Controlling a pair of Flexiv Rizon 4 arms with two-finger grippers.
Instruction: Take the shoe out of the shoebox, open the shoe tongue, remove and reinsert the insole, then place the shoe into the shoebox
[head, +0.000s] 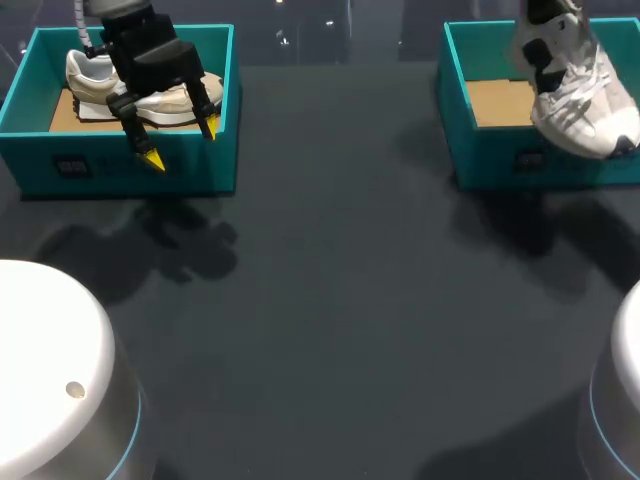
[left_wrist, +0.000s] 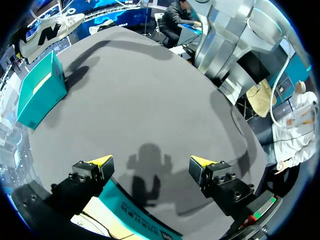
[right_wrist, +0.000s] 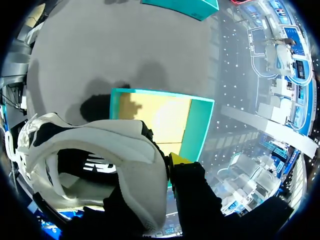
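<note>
Two teal shoeboxes stand well apart at the far side of the tabletop (head: 340, 300), and the step in hand appears to be the first one: taking a shoe out of its box. At the right shoebox (head: 490, 160), the white shoe (head: 580, 100) hangs tilted above the open box, clear of the cardboard floor. In the right wrist view, the right tool (right_wrist: 165, 167) pinches the padded collar wall of this shoe. One yellow tip shows outside the wall; the other is hidden inside the shoe, so the grip is inferred from the shoe hanging free. At the left shoebox (head: 200, 165), the cream shoe (head: 90, 75) lies inside, untouched. The left tool (head: 180, 143) hovers over the near wall of that box with its fingers spread and nothing between them. The next move probably calls for carrying the white shoe over the box wall and setting it on open tabletop, sole down, so that the tongue can be reached. The left tool would need to come down onto the cream shoe's collar before pinching.
</note>
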